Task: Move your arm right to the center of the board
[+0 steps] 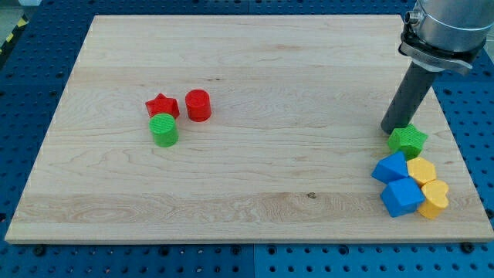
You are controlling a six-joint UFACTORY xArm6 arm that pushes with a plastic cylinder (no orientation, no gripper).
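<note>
At view's right, my tip (pixel 393 130) touching green star block (pixel 407 140) — arm cut off, no fingers visible.

We count eight blocks on the desk (pixel 255 193). Two are red: one red star (pixel 162 105) and one red cylinder (pixel 198 105). Two are green: one green cylinder (pixel 164 130) and one green star (pixel 407 140). Two are blue: a first blue block (pixel 390 167) and a second blue block (pixel 401 197). The yellow pieces at four o'clock look like two, one yellow block (pixel 422 171) and one yellow heart (pixel 434 198).
</note>
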